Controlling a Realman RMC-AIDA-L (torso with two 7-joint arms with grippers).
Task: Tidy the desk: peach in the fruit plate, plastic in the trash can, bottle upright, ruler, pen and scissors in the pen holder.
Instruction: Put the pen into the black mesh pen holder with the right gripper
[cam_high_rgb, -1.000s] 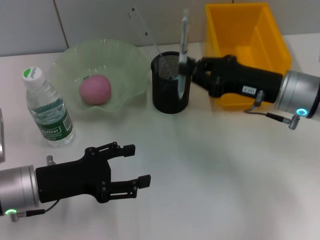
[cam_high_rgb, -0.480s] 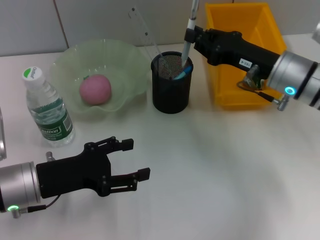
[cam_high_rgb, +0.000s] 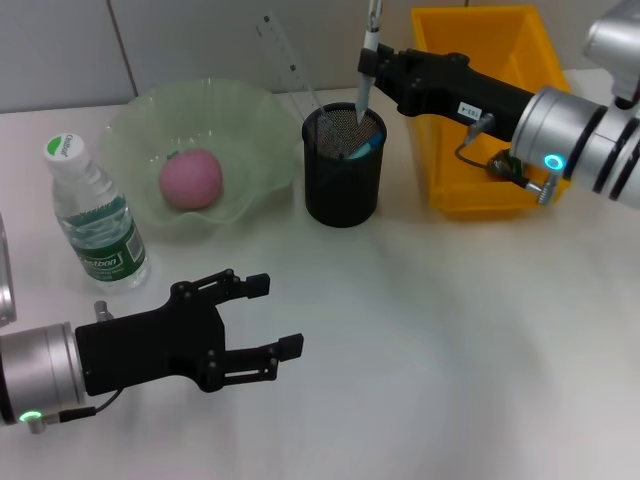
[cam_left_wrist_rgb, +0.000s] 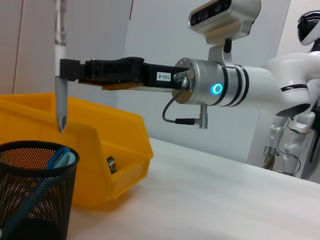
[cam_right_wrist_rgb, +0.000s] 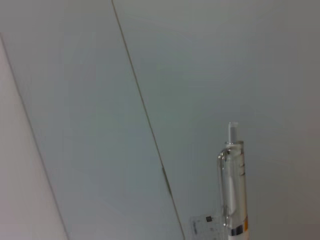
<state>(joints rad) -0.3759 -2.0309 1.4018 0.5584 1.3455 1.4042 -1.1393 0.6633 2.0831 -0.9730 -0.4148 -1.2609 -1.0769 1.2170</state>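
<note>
While the right gripper (cam_high_rgb: 375, 62) hangs over the black mesh pen holder (cam_high_rgb: 343, 178) in the head view, it is pinching the pen (cam_high_rgb: 368, 60) upright, tip down, so the step in hand looks like getting the pen into the holder. The tip sits just above the rim, a little toward the right side of the opening. To my eye the next move calls for a straight drop, or a short lowering and then a release, keeping the pen clear of the clear ruler (cam_high_rgb: 290, 65) and the blue-handled scissors (cam_high_rgb: 362, 148) already standing inside. Beyond that claw sits the yellow bin (cam_high_rgb: 545, 95). Well to its side the peach (cam_high_rgb: 190, 178) lies in the green fruit plate (cam_high_rgb: 135, 125), and the water bottle (cam_high_rgb: 95, 220) stands upright past that. The left gripper (cam_high_rgb: 268, 330) rests low and near, fingers spread, holding nothing.

From the left wrist view, the pen point (cam_left_wrist_rgb: 61, 117) hovers apart from the holder's rim (cam_left_wrist_rgb: 37, 147), with air between them, directly below the closed claw.

The right wrist view shows only the pen's clear clip end (cam_right_wrist_rgb: 232, 185) against a plain wall.
</note>
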